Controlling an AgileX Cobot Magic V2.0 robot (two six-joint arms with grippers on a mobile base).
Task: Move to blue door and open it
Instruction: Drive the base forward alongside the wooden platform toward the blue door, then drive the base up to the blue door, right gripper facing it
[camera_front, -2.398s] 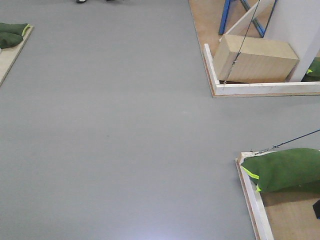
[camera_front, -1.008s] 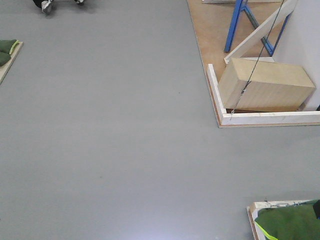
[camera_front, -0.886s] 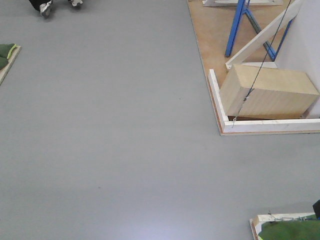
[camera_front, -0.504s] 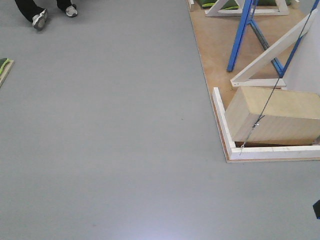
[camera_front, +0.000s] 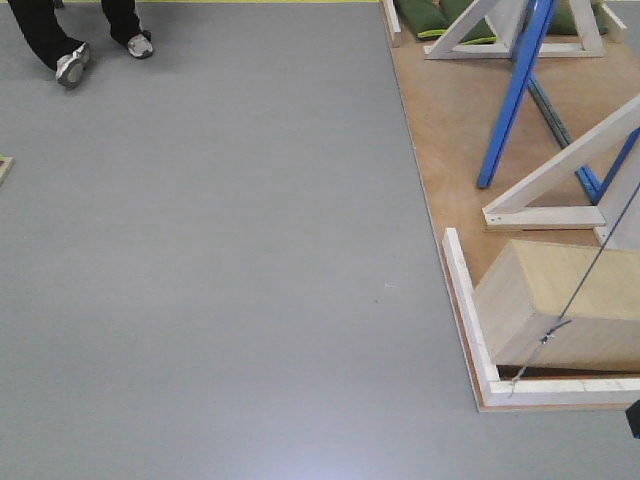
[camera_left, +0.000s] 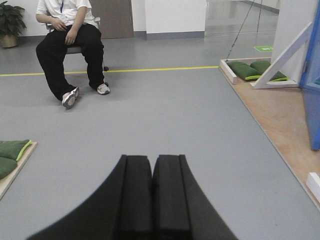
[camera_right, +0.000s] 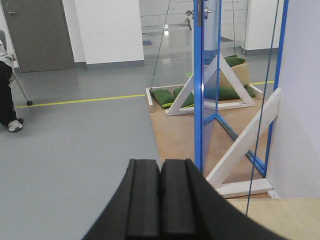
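The blue door (camera_right: 209, 70) stands edge-on ahead and to the right in the right wrist view, a glossy blue panel with a silver lever handle (camera_right: 199, 12) near the top. A flat blue face, probably the same door (camera_left: 313, 100), runs down the right edge of the left wrist view. My left gripper (camera_left: 152, 165) is shut and holds nothing, over bare grey floor. My right gripper (camera_right: 160, 167) is shut and holds nothing, just left of the door's foot.
A wooden platform with a white rim (camera_front: 465, 290) carries a tan box (camera_front: 570, 300), white diagonal braces (camera_front: 560, 165) and a blue upright (camera_front: 515, 90). A thin cable (camera_front: 590, 270) crosses the box. A seated person (camera_left: 70, 30) is far left. Green sandbags (camera_left: 250, 70) lie beyond.
The front view has advanced over the floor: platform and box slid down the frame, the near green sandbag left view, and the person's feet appeared at top left.
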